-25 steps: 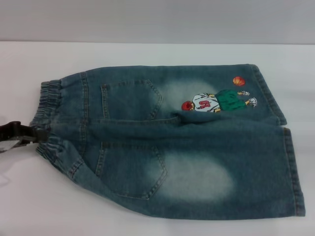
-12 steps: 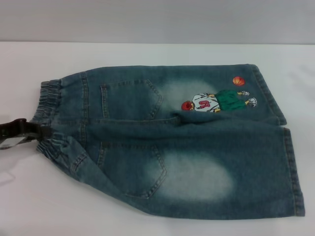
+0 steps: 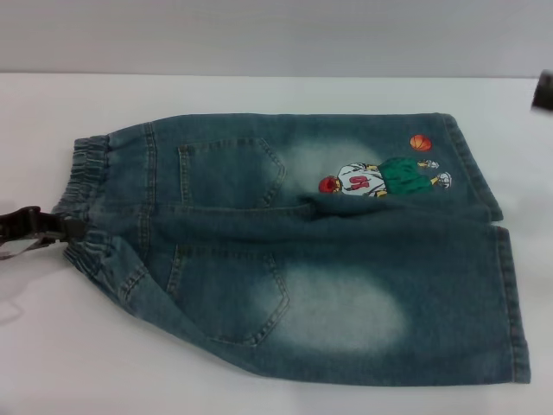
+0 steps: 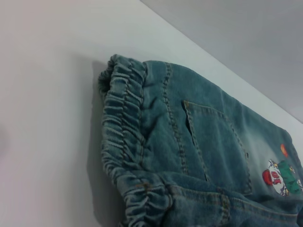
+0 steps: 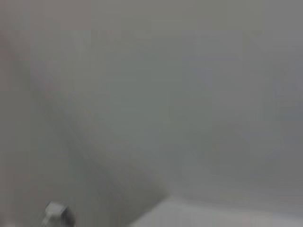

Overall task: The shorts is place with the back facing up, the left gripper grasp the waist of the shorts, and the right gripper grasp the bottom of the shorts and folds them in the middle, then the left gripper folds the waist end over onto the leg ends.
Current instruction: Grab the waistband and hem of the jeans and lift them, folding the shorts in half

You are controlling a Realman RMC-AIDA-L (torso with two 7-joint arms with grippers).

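A white table [image 3: 259,91] runs back to what seems a plain grey wall [image 3: 276,35].

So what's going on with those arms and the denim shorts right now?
Left gripper at the waist, clamped on it. Right gripper just showing at the far right edge, off the shorts. Shorts flat, unfolded. Nothing in the way.

White table [image 3: 259,95], denim shorts [image 3: 346,285] lying flat
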